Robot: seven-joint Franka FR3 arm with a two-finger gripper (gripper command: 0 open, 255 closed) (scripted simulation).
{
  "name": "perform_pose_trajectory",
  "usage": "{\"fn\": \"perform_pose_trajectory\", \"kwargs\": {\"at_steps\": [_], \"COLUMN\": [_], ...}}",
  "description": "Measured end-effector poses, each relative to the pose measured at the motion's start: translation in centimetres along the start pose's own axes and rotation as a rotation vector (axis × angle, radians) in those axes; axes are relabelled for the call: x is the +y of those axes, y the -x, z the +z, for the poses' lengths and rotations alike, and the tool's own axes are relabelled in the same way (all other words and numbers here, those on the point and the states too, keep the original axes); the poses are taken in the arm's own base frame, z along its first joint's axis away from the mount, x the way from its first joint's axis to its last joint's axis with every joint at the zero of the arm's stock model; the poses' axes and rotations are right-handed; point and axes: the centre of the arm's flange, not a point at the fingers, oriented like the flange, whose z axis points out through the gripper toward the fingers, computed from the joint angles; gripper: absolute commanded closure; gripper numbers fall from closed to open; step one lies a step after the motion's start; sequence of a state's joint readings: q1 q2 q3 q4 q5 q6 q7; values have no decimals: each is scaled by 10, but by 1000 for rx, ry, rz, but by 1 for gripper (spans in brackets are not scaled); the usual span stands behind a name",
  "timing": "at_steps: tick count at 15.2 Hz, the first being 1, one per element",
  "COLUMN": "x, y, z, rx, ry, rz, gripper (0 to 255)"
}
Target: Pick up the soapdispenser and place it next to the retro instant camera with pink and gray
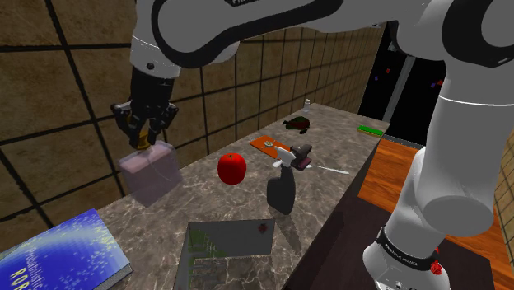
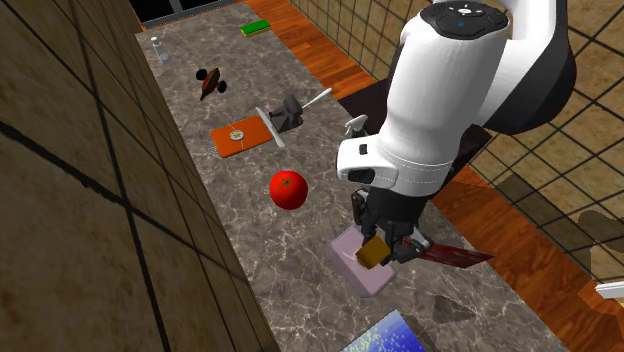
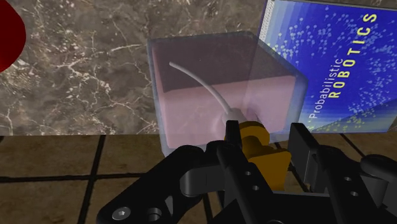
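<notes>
Soapdispenser (image 1: 151, 175), a translucent pinkish box, is at the wall side of the table (image 1: 198, 194) near the blue book (image 1: 58, 255), with the jaws of the gripper (image 3: 264, 147) clamped on its yellow pump head (image 3: 254, 135); I cannot tell if it is clear of the surface. I judge the grasp made, with the whole carry past the red apple (image 1: 231, 167) to the camera (image 1: 300, 153) left. I count one dispenser, one camera, one apple, one book.
</notes>
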State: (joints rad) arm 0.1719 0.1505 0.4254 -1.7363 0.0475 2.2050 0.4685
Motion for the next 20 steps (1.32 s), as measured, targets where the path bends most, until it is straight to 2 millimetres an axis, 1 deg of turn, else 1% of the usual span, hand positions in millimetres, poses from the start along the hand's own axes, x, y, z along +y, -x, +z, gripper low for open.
{"fn": "perform_pose_trajectory", "kwargs": {"at_steps": [20], "x": [-24], "y": [-26], "z": [-99], "rx": [0], "ry": [0], "rz": [0], "gripper": [255]}}
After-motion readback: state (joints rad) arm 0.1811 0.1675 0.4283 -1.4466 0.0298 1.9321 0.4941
